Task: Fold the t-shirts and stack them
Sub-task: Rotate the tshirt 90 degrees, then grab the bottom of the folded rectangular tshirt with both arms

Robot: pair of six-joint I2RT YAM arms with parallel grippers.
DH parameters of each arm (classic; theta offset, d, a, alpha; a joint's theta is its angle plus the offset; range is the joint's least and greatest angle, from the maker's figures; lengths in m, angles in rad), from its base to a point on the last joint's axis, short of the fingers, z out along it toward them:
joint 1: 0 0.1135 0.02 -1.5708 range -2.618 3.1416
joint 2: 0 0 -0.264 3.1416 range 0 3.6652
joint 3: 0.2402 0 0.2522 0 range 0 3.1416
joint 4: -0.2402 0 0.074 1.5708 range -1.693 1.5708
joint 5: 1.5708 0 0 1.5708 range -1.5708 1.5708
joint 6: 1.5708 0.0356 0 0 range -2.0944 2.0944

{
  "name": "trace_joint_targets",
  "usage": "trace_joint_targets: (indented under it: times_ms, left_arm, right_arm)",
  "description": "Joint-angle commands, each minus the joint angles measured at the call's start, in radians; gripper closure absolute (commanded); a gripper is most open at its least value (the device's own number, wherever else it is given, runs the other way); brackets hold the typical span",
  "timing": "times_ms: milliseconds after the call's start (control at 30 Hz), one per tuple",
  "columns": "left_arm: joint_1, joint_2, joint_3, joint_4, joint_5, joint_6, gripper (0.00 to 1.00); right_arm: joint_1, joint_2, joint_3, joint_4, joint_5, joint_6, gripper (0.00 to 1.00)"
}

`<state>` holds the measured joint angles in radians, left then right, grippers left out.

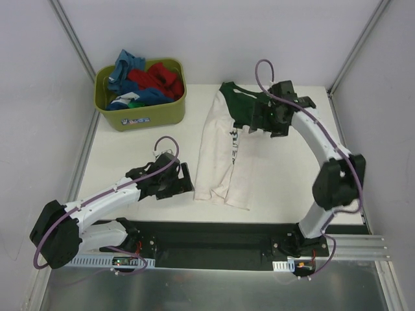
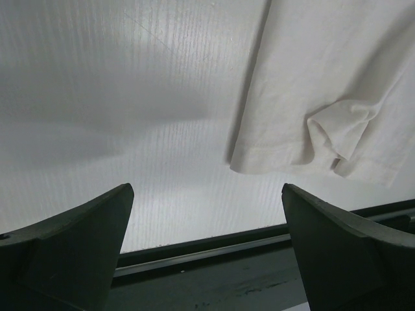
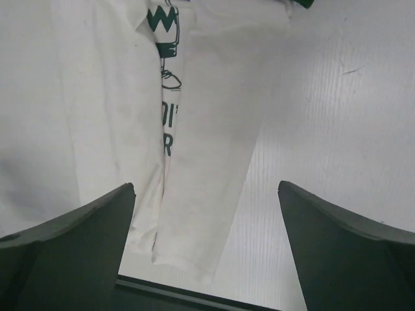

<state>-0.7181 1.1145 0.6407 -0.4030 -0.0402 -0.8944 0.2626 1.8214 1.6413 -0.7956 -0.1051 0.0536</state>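
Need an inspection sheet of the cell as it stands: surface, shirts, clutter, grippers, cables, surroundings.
Surface: white table, bare apart from what is listed below.
Job's things: cream shirt lies flat mid-table, sides folded in to a long strip, green collar end farthest from the arms. Blue, red and green shirts are heaped in the tub at the far left corner.
Clutter: nothing seen.
Grippers: left gripper has its fingers open and empty, just short of the hem. Right gripper has its fingers open and empty, above the collar end.
Cables: a purple cable loops above the left wrist, another above the right; neither is snagged.
Surroundings: white walls, metal frame posts.
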Motion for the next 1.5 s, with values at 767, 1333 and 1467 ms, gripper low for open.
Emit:
trace_joint_targets:
  times_ms: [767,1333,1467]
  left_arm:
    - [0.022,0.246,-0.044,0.288,0.257,0.08,0.52]
    - [0.016,0.157,-0.141,0.309,0.27,0.04,1.0]
    - [0.011,0.148,-0.148,0.322,0.275,0.037,1.0]
  right_arm:
    - [0.369,-0.812,-1.069,0.292,-0.004,0.54,0.01]
    - [0.563,-0.606,-1.043,0.309,0.168,0.69,0.4]
    - [0.563,-0.6,-0.994,0.254,0.255,0.657,0.4]
